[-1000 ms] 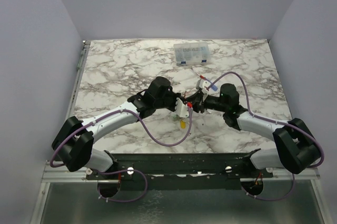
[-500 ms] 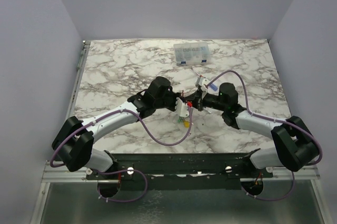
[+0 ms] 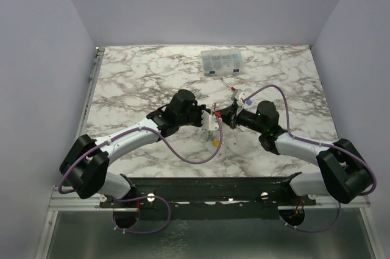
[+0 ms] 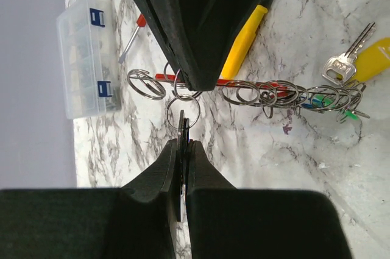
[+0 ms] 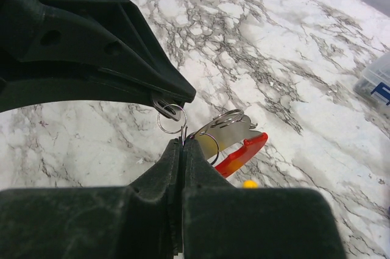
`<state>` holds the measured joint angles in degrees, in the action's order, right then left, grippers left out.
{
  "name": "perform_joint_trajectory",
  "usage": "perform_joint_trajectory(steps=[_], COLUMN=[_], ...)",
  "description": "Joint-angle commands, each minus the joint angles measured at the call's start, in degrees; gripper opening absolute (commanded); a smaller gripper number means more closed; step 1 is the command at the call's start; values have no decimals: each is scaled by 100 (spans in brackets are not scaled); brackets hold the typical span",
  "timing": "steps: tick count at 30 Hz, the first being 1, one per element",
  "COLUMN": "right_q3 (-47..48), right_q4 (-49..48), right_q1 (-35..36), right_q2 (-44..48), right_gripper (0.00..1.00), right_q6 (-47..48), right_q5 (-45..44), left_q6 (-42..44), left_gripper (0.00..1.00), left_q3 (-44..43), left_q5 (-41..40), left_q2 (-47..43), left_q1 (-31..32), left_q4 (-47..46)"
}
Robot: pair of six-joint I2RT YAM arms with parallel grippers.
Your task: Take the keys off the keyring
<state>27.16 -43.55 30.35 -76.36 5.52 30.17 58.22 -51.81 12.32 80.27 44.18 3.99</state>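
Both grippers meet above the middle of the table. My left gripper (image 4: 183, 142) (image 3: 211, 123) is shut on a thin dark key whose small split ring (image 4: 177, 111) links to the keyring. My right gripper (image 5: 182, 143) (image 3: 226, 116) is shut on the keyring's thin metal edge. The keyring shows a red curved band (image 5: 244, 152) and a silvery plate (image 5: 234, 131), and it carries a row of several split rings (image 4: 262, 93). The other keys hang at its end: a silvery key (image 4: 342, 64) with a yellow tag (image 4: 375, 58), plus blue (image 4: 320, 102) and green (image 4: 348, 114) tags.
A yellow-handled screwdriver (image 4: 244, 39) and a red-tipped screwdriver (image 4: 135, 33) lie on the marble just behind the grippers. A clear plastic parts box (image 3: 222, 61) (image 4: 85, 58) stands at the back. Purple cables loop from both arms.
My right wrist has shifted slightly right and nearer. My left gripper stays shut, my right one has just closed, and they are close together with the bunch between them. The hanging yellow tag has barely moved.
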Motion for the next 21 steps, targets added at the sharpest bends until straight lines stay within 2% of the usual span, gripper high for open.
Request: perform_joint_trajectory(steps=[1,5,15,21], right_q3=[-197,-303,-568,-622], right_q4=[-167,-316,-1066,-1412], right_q1=[-75,-73,-73,-77], right_q2=[142,195,180,98], right_gripper=[1,1,1,1], right_q6=[-72,-131,-146,-32], right_q5=[-833,-979,-698,-662], left_q6=[-320,-495,-1365,-1440], left_gripper=[0,0,0,0], left_q3=[262,329,20,17], left_q5=[-171,-193,129,288], left_q2=[-234,-173,384,479], left_q1=[-107,-118,-117,-119], left_q4=[15,12,-36,-39])
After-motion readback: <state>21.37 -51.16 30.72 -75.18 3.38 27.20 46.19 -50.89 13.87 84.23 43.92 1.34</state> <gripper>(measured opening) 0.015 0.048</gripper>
